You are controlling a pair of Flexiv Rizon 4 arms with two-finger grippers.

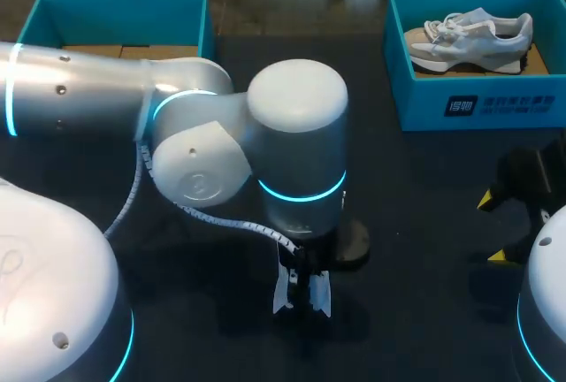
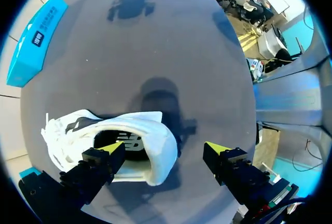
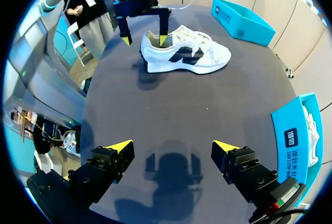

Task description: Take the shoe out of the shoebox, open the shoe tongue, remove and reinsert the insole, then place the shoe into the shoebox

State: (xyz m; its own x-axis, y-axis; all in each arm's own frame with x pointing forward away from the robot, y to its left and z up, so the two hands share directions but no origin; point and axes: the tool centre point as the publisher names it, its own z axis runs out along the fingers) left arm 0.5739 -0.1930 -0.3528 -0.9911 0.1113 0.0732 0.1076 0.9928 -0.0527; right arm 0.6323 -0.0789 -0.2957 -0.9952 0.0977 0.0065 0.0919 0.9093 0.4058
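A white shoe (image 3: 187, 55) with dark side marks lies on its sole on the dark table, outside the boxes. My left gripper (image 3: 144, 36) stands open over its heel: one yellow fingertip (image 2: 111, 147) dips into the shoe's (image 2: 155, 151) mouth, the other (image 2: 218, 149) hangs clear behind the heel wall. In the head view my left arm hides most of the shoe; only white bits (image 1: 283, 295) show beside the left gripper (image 1: 302, 286). My right gripper (image 3: 172, 149) hovers open over bare table, well away from the shoe, holding nothing.
A blue shoebox (image 1: 115, 24) with its top open stands at the back left. Another blue box (image 1: 478, 103) at the back right holds a second white shoe (image 1: 469, 39). My right gripper (image 1: 495, 227) is near the table's right edge.
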